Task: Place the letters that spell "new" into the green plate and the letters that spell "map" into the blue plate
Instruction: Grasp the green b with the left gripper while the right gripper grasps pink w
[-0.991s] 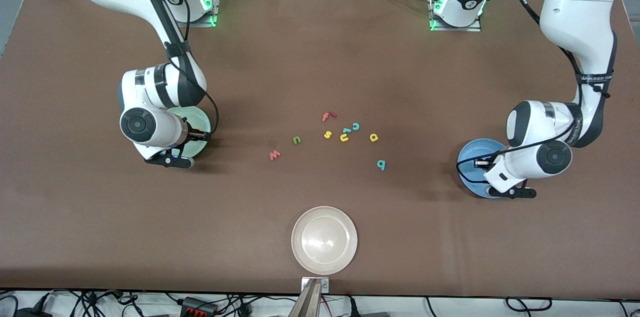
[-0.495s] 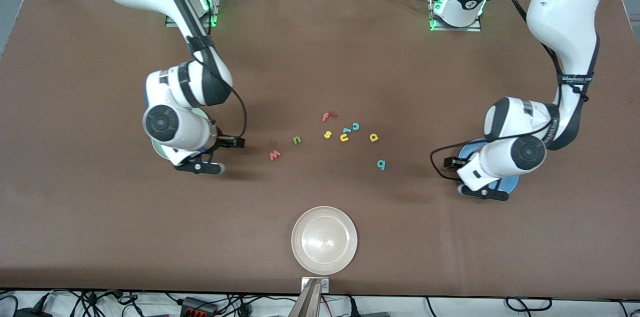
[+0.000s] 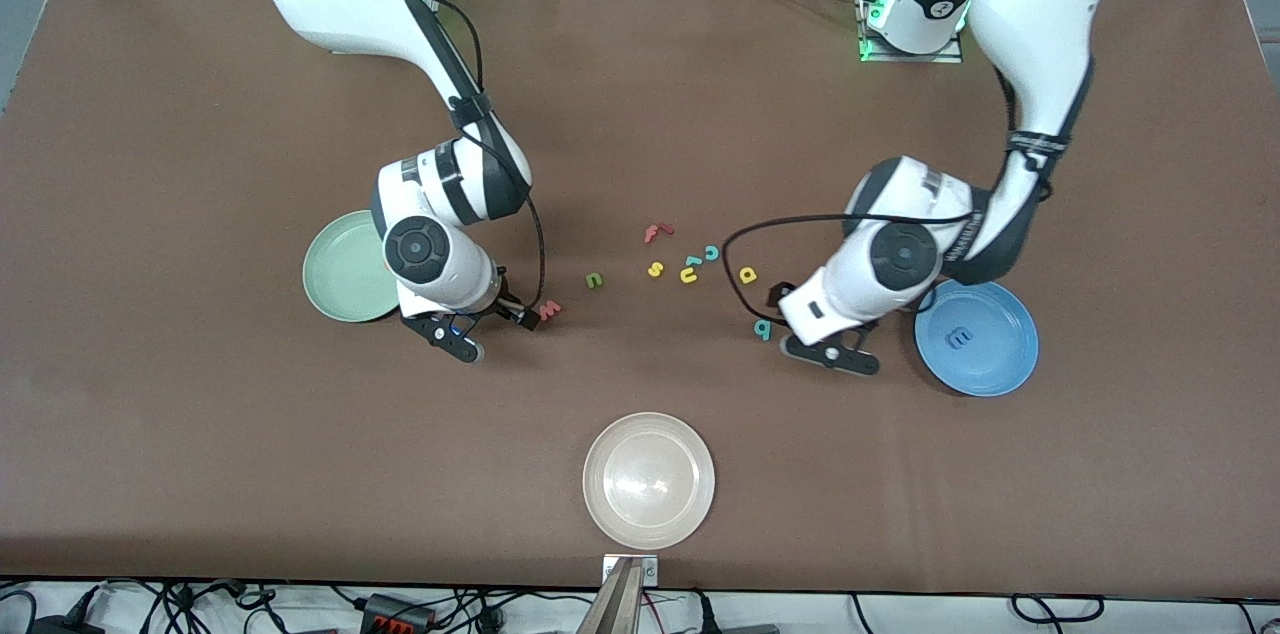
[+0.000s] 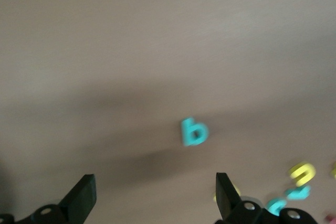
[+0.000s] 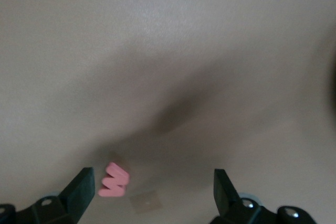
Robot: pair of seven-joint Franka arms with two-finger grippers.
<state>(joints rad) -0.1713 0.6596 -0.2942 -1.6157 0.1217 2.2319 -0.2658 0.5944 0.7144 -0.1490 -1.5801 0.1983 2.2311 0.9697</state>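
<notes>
My right gripper (image 3: 516, 313) is open, low over the table beside the red "w" (image 3: 550, 310). In the right wrist view the "w" (image 5: 113, 180) lies just inside one finger (image 5: 81, 190). The green "n" (image 3: 594, 280) lies a little farther on. The green plate (image 3: 340, 269) sits toward the right arm's end. My left gripper (image 3: 777, 303) is open over the teal "b" (image 3: 763, 328), which the left wrist view shows ahead of the jaws (image 4: 195, 132). The yellow "a" (image 3: 748, 275) is close by. The dark blue "m" (image 3: 957, 338) lies in the blue plate (image 3: 1010, 364).
A red "f" (image 3: 657, 232), a yellow "s" (image 3: 655, 268), a yellow "u" (image 3: 689, 274) and a teal "c" (image 3: 711, 252) cluster mid-table between the grippers. A cream-white plate (image 3: 649, 480) sits near the front edge.
Both arms swung from over their plates toward the letters in the middle, and both grippers opened. The green and blue plates are now uncovered, with the "m" lying in the blue one.
</notes>
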